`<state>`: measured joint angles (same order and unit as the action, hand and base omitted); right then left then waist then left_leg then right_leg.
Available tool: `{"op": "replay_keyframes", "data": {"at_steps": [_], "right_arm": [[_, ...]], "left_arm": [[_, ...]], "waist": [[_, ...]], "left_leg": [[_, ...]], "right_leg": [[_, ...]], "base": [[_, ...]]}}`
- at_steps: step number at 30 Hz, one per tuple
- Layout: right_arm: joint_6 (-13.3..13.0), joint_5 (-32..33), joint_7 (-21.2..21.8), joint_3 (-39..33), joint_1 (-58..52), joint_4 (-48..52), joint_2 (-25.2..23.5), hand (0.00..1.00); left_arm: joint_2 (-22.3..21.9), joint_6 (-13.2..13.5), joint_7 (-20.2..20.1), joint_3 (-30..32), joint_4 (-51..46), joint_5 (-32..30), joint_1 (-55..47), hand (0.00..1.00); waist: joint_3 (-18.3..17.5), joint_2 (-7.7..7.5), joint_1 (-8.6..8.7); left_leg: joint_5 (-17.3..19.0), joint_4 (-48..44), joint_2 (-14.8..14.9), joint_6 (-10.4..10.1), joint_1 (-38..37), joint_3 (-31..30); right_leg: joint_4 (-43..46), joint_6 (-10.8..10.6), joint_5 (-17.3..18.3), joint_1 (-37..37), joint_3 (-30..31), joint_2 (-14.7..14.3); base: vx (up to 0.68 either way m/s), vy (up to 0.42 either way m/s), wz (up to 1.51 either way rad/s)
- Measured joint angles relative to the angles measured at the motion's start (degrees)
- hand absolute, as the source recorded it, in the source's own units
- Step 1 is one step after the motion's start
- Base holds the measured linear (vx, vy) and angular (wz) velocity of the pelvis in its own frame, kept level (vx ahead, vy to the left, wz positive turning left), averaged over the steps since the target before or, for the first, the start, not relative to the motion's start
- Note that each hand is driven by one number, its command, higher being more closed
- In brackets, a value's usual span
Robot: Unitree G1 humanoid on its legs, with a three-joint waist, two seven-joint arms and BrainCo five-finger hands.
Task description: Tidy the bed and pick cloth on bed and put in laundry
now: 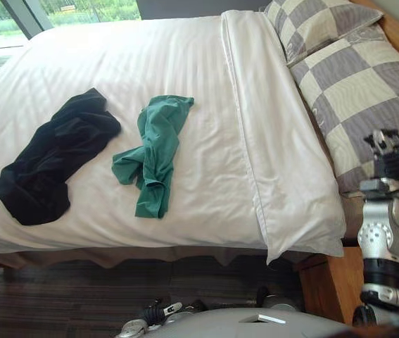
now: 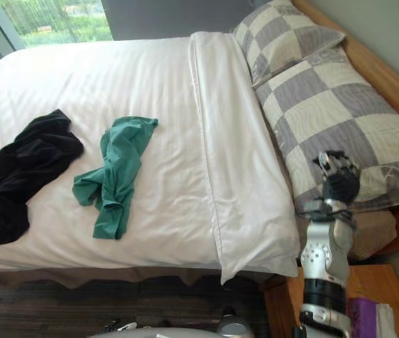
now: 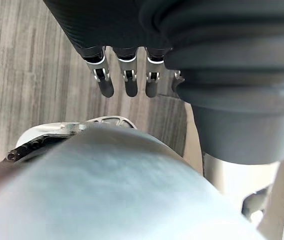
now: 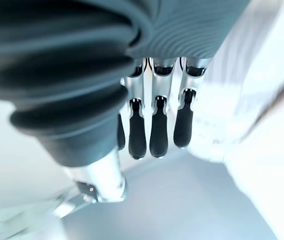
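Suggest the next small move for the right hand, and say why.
Probably swing the right hand across the white duvet toward the green cloth. That hand hangs open and empty by the checkered pillow, both the green and the black cloth lie untouched, and the green one is nearer.

Soft matt black cloth (image 1: 55, 158), green cloth (image 1: 157, 148); smooth white sheet (image 1: 150, 56); woven-fabric pillows (image 2: 326, 120); glossy wooden bed frame (image 2: 375, 70).

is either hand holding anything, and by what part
Nothing is held. The right hand is open by the pillow, the left hand open above the floor. The black cloth and green cloth lie on the bed.
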<state>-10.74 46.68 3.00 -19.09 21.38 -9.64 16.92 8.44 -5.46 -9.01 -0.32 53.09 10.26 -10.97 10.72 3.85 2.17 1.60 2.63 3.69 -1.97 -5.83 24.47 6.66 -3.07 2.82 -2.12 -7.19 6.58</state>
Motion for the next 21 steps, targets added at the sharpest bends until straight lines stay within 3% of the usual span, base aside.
{"op": "replay_keyframes", "data": {"at_steps": [2, 4, 5, 8, 11, 13, 16, 19, 21], "right_arm": [[-0.2, 2.6, 0.3, 0.6, 9.1, -0.2, 0.4, 1.00], [-0.6, 2.6, 0.1, 1.9, 12.5, -0.4, 1.5, 1.00], [-1.1, 2.6, -0.1, 2.9, 14.2, -0.4, 2.3, 1.00], [-2.2, 2.6, -2.0, 5.1, 14.7, -1.9, 2.3, 1.00], [-2.0, 2.6, -4.9, 7.5, 14.3, -6.0, 1.8, 1.00], [-2.2, 2.5, -5.2, 8.7, 13.1, -7.1, 1.2, 1.00], [-5.0, 0.7, -3.2, 10.2, 10.9, -6.4, -1.1, 1.00], [-9.1, -1.3, -2.0, 10.2, 7.3, -6.6, -3.1, 1.00], [-12.7, -1.3, 0.6, 10.2, 1.0, -6.1, -5.7, 1.00]], "left_arm": [[0.7, 0.8, -0.6, -2.0, -0.1, 4.0, 3.4, 0.00], [0.8, 1.5, -0.6, -3.2, -0.3, 6.5, 5.0, 0.00], [0.7, 2.4, -0.5, -4.4, -0.7, 9.1, 6.2, 0.00], [0.6, 2.8, 0.1, -7.6, -0.5, 13.9, 7.9, 0.00], [0.3, 3.6, 0.6, -8.8, 0.0, 18.4, 8.8, 0.00], [0.2, 3.6, 0.7, -8.7, 0.1, 20.4, 9.0, 0.00], [0.0, 4.5, 0.6, -8.6, 0.1, 23.8, 9.6, 0.00], [-2.9, 6.6, -0.6, -7.8, -0.5, 25.5, 11.1, 0.00], [-3.1, 7.6, -1.1, -5.9, 0.1, 25.3, 11.5, 0.00]], "waist": [[6.4, 1.10, -0.16], [10.3, 2.38, -0.29], [13.1, 4.17, -0.45], [15.0, 7.21, -1.04], [16.2, 8.96, -1.27], [16.5, 9.20, -1.30], [16.7, 9.02, -1.03], [16.9, 8.53, -0.29], [16.9, 7.38, 0.17]], "left_leg": [[2.3, -6.8, -0.1, 1.6, 5.5, -0.4], [3.4, -10.1, -0.4, 2.4, 8.5, -0.5], [4.3, -12.8, -0.9, 3.1, 11.7, -0.3], [6.3, -16.6, -1.9, 3.6, 18.4, 0.7], [7.1, -19.5, -2.3, 4.4, 22.4, 3.0], [7.4, -20.9, -2.3, 4.8, 23.6, 3.8], [8.5, -22.8, -1.6, 4.6, 24.9, 5.0], [9.6, -23.9, -1.0, 4.3, 24.4, 5.2], [9.7, -23.2, -0.7, 4.0, 22.3, 5.8]], "right_leg": [[5.4, -0.4, 1.2, -4.9, 0.3, 1.6], [8.7, -0.6, 2.0, -8.1, 0.9, 2.6], [12.0, -1.1, 2.7, -11.8, 1.9, 3.8], [17.2, -1.9, 3.3, -20.0, 4.7, 5.5], [20.9, -2.1, 4.0, -26.0, 7.1, 6.3], [22.5, -2.0, 4.4, -28.1, 8.1, 6.4], [24.3, -1.9, 5.2, -30.1, 8.8, 6.6], [24.8, -1.8, 5.9, -29.4, 8.9, 6.5], [23.8, -1.7, 5.9, -27.5, 8.9, 5.9]], "base": [[-0.16, 0.016, 0.17], [-0.20, 0.041, 0.09], [-0.22, 0.078, 0.03], [-0.13, 0.095, -0.13], [-0.03, 0.059, -0.19], [0.04, 0.013, -0.20], [0.05, -0.017, -0.15], [0.04, -0.020, -0.04], [0.06, -0.021, -0.16]]}}
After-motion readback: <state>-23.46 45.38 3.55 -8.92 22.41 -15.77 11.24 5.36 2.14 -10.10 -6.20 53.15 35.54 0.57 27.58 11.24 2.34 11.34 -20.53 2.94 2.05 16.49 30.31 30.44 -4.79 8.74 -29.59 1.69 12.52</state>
